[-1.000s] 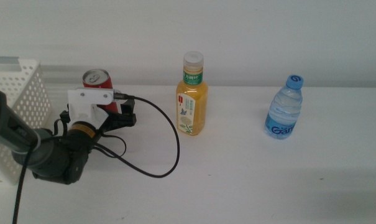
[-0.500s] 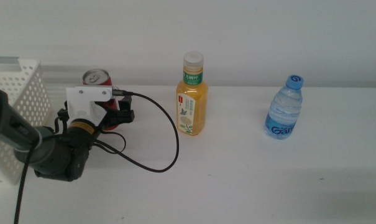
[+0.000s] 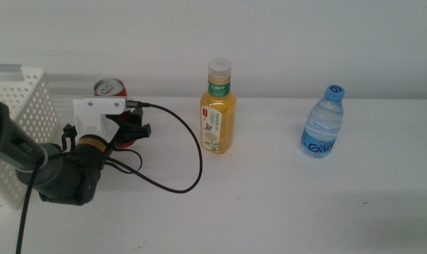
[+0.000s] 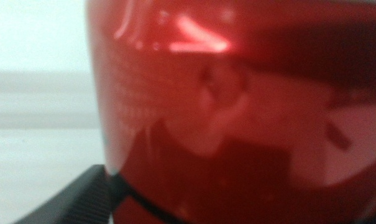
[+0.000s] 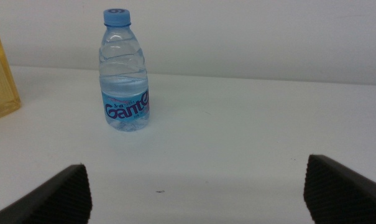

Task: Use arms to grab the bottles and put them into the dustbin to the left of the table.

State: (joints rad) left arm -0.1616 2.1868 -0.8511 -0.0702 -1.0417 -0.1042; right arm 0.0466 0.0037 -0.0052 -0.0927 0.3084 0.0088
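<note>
Now left claw (image 3: 132, 131) clamped around red can (image 3: 111, 89) beside dustbin (image 3: 19, 106); right claw (image 5: 197, 186) spread wide.

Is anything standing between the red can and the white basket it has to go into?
Nothing visible does. The red can stands right beside the white basket, with the left tool around it.

red soda can (image 3: 109, 89) with silver top; orange juice bottle (image 3: 218, 122) with white cap, green neck label; clear water bottle (image 3: 322, 128) with blue cap, blue lettering; white perforated dustbin (image 3: 26, 99); white table (image 3: 284, 197).
</note>
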